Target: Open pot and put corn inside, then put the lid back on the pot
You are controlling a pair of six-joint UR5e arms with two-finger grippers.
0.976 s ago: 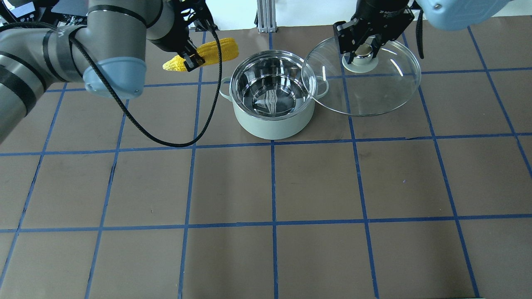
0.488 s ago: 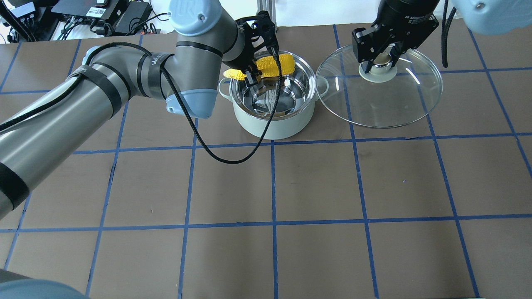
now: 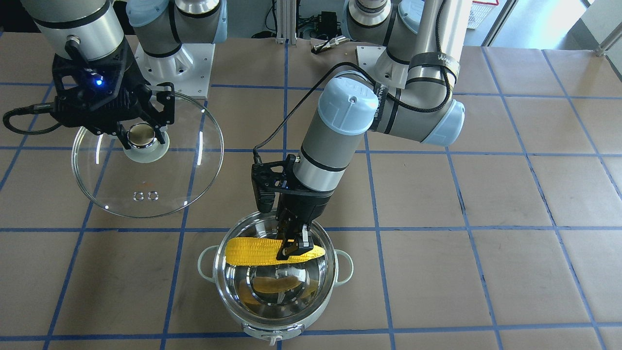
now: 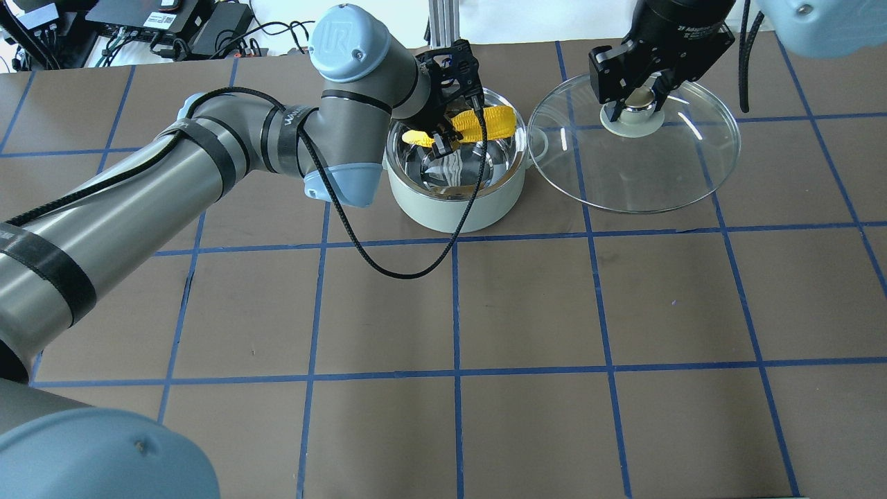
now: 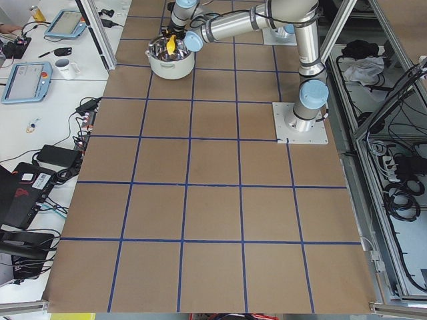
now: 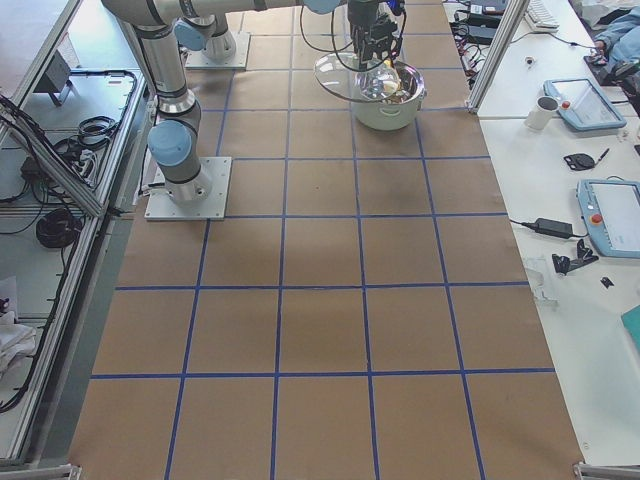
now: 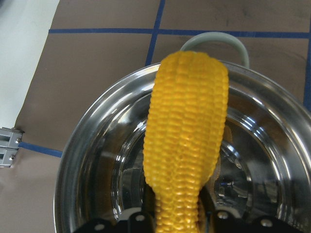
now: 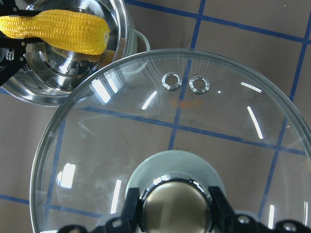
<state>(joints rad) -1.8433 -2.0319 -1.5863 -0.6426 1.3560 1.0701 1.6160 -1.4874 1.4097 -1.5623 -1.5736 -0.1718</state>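
Note:
The mint-green steel pot stands open at the table's far middle. My left gripper is shut on the yellow corn near its thin end and holds it level over the pot's mouth, just above the rim. In the left wrist view the corn hangs over the shiny pot interior. My right gripper is shut on the knob of the glass lid and holds it raised beside the pot. The lid fills the right wrist view.
Brown table paper with a blue tape grid spreads around the pot. The left arm's black cable loops down in front of the pot. Operator desks with tablets lie beyond the far edge.
My left gripper carried the corn rightward from beside the pot to over its opening. My right gripper moved the lid a little further right, away from the pot's rim.

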